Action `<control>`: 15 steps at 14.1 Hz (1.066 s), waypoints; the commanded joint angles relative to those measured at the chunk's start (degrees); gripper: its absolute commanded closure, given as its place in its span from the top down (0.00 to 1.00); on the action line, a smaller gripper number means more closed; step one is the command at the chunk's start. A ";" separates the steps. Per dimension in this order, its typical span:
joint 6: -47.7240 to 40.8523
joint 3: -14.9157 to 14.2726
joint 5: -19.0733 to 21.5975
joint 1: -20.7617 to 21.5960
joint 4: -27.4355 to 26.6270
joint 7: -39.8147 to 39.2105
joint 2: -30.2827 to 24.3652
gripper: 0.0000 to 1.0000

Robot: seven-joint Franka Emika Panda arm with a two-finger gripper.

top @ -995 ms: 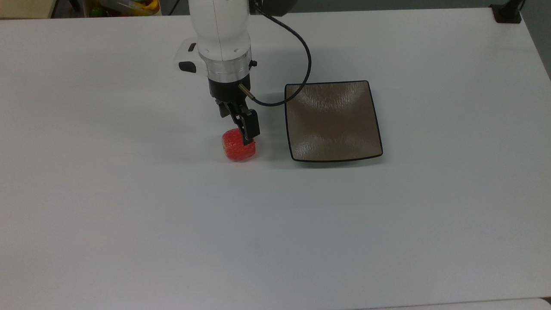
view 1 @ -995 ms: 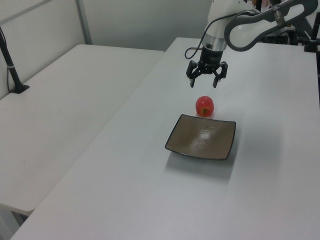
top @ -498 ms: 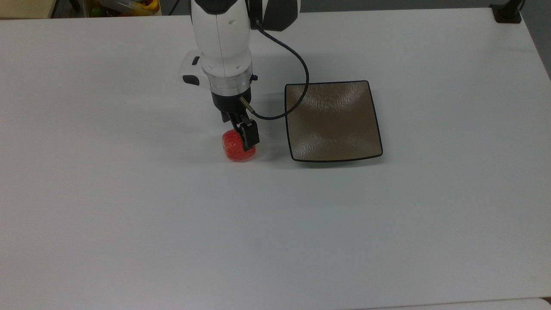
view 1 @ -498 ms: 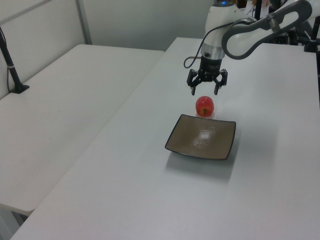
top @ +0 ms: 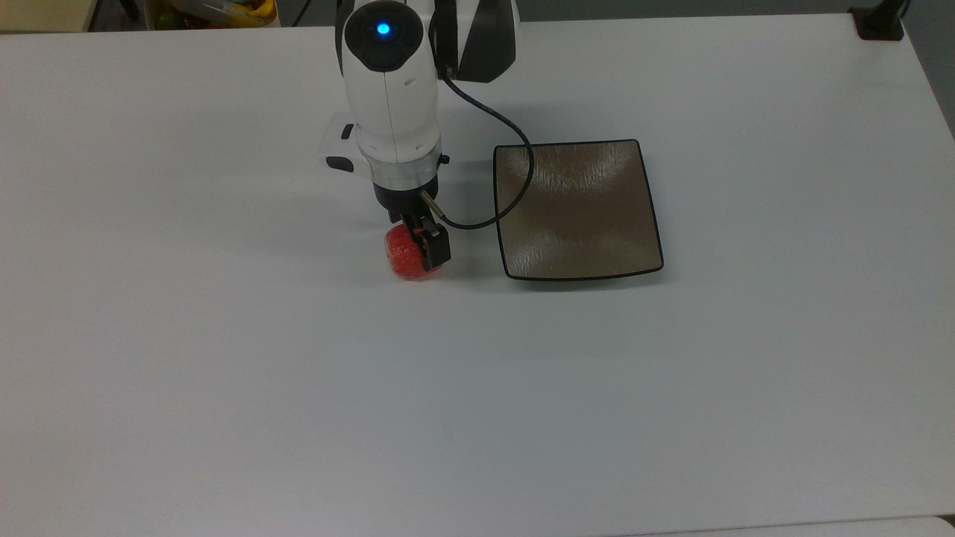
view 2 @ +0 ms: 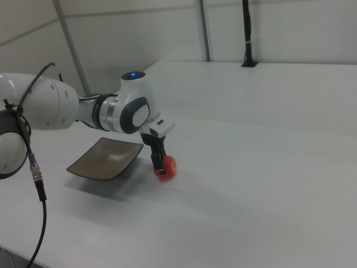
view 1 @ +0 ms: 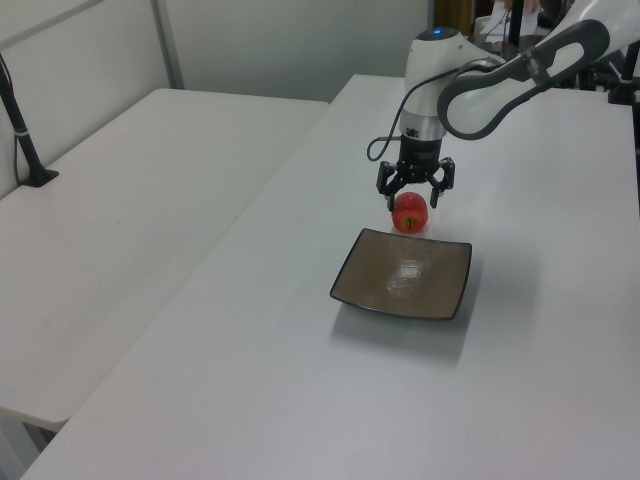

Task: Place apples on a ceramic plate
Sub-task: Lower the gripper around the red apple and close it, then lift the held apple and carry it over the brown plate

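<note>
Top view: the apple point(top: 408, 253) sits on the white tabletop point(top: 224, 373), at nine o'clock from the brown plate point(top: 576, 210). Left view: the gripper point(view 1: 414, 192) straddles the apple point(view 1: 409, 213), jaws spread, seemingly to grasp it. Right view: apple point(view 2: 165, 167) beside the plate point(view 2: 106, 158), untouched.

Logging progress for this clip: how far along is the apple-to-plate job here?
Early stage. Done: the gripper is lowered over the apple, fingers open on either side of it. In hand: the grasp itself, as the apple sits on the table beside the ceramic plate. Left: closing, lifting, and setting it on the plate, which holds nothing.
</note>
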 commanded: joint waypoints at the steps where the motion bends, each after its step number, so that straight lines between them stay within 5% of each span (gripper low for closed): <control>1: 1.58 -0.27 -1.17 0.62 -0.35 1.80 -0.20 0.52; 6: 1.32 -0.27 -1.17 0.53 -0.27 1.80 -1.33 0.52; 15: 0.61 0.43 -1.00 0.62 -3.34 1.89 -12.67 0.53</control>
